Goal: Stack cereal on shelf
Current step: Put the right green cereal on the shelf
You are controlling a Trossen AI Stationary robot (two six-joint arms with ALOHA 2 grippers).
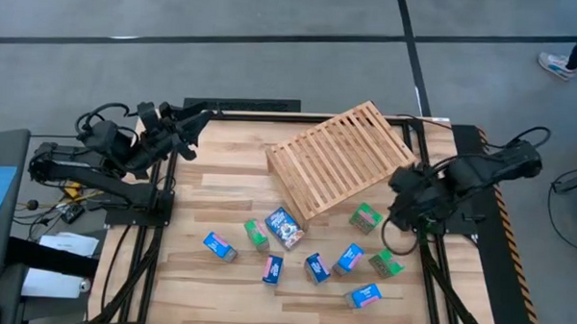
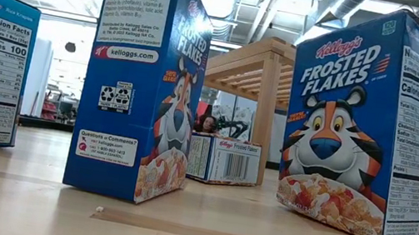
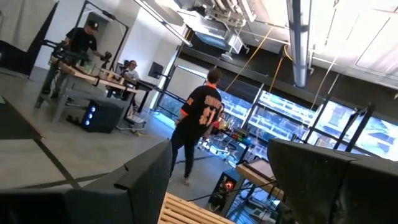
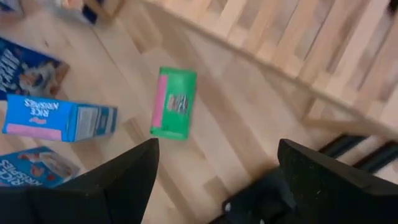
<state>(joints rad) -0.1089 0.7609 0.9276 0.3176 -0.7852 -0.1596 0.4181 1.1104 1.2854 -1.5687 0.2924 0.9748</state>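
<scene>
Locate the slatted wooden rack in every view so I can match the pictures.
High view: the rack lies at the table's far centre, between the arms.
Low view: its raised end stands behind the cereal boxes, centre background.
Left wrist view: only a slat corner shows at the bottom.
Right wrist view: its slats fill the upper right.
Shared landmark: the rack's parallel slats.

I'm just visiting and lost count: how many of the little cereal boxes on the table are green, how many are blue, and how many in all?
Green boxes: 3
Blue boxes: 6
Total: 9
</scene>
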